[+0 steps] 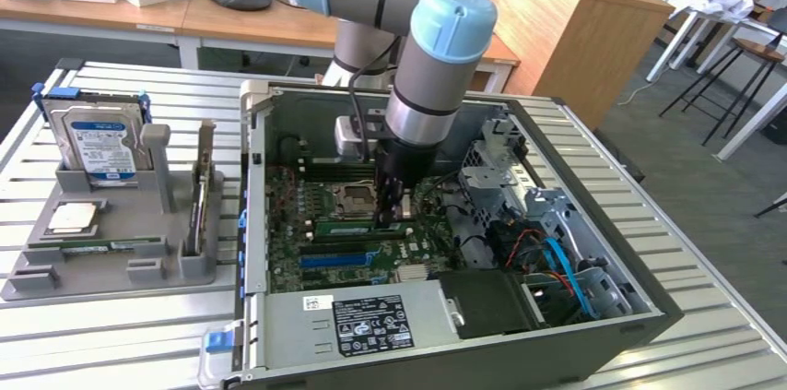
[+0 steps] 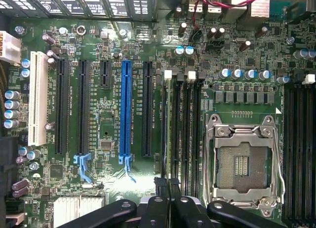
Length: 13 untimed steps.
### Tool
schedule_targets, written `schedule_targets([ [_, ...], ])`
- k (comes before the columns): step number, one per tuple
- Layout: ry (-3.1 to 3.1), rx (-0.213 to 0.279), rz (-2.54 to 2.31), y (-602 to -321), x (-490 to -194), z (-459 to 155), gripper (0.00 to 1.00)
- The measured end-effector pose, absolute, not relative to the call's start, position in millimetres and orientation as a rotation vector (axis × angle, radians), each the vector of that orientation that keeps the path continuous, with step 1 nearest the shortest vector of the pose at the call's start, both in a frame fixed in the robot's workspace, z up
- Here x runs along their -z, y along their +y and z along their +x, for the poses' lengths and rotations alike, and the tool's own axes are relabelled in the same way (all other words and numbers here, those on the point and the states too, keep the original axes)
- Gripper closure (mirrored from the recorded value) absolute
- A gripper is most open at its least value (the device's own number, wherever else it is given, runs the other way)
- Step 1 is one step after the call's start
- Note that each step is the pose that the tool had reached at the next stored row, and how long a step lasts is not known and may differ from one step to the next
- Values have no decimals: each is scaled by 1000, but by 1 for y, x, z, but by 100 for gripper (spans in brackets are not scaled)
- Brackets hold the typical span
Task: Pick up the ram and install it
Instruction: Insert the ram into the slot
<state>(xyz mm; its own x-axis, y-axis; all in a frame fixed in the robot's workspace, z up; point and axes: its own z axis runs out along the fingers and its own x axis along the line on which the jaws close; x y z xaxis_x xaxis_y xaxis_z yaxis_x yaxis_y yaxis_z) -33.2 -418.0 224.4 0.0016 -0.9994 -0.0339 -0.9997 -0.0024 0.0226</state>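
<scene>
**Nearly home: ram at the memory slots, fingers pressed together**

Evidently the step in hand is seating. The gripper [image 1: 391, 219] reaches down into the open PC case [image 1: 252, 178], and its 2 fingers are pressed together at 1 end of the ram [image 1: 350, 227]. The ram stands on edge as a green stick on the motherboard [image 1: 308, 210], just on the exterior view's left of the fingertips. I cannot tell whether the fingers pinch its top edge or only bear on it. In the wrist view the closed tips sit over the DIMM slots [image 2: 185, 129], beside the empty CPU socket [image 2: 244, 161].

To do this well, I judge the stick must stay upright and in line with its slot, with pressure going straight down. A push at 1 end alone could rock it and leave the other end proud, and any sideways drag risks the slot latches.

The case rests on a slatted metal table [image 1: 111, 344]. To the exterior view's left, well apart from the gripper, a grey holder [image 1: 74, 270] carries a hard drive [image 1: 101, 146] and an upright expansion card [image 1: 201, 187]. At the case's near edge sits the power supply [image 1: 369, 321]. Beyond the table are wooden desks [image 1: 578, 30], with stools [image 1: 750, 58] at the far right.
</scene>
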Motion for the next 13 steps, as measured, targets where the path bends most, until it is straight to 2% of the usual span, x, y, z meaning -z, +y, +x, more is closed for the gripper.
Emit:
schedule_targets([
  [13, 2211, -61, -2217, -418, -222, -34, 87],
])
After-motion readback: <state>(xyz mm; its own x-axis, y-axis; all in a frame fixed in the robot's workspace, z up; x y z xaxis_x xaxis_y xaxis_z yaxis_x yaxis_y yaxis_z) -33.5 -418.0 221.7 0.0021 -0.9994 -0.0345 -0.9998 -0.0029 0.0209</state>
